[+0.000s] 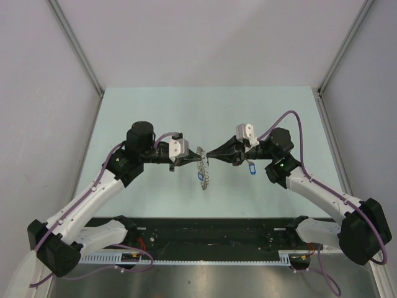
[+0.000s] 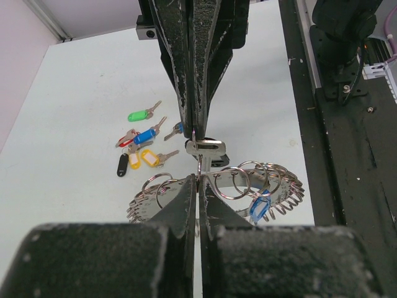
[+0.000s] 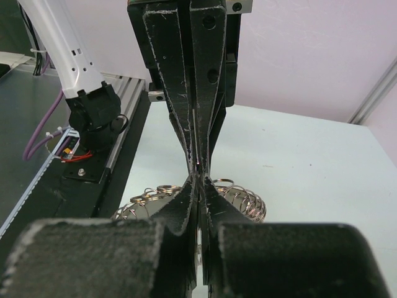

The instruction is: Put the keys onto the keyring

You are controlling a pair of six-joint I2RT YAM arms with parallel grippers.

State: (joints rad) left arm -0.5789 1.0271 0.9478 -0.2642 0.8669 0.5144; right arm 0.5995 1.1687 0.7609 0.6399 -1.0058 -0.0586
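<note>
The keyring (image 2: 236, 180) is gripped between the fully closed left pincer (image 2: 197, 186) and right pincer (image 2: 195, 124); loose keys (image 2: 141, 139) are scattered on the tabletop (image 2: 80, 93).

Keys (image 2: 144, 136) had green, blue, red, yellow and black tags, keyring (image 2: 279, 183) was silvery grey, table (image 2: 74, 99) was pale mint.

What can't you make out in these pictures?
- Top view: the keyring is too small to show which loop is pinched.
- Top view: one blue key shows; the other keys are hidden, likely under the right arm.
- Right wrist view: the right fingers cover the pinch point and much of the keyring.
- Left wrist view: the left fingers cover the keyring's near edge.
</note>
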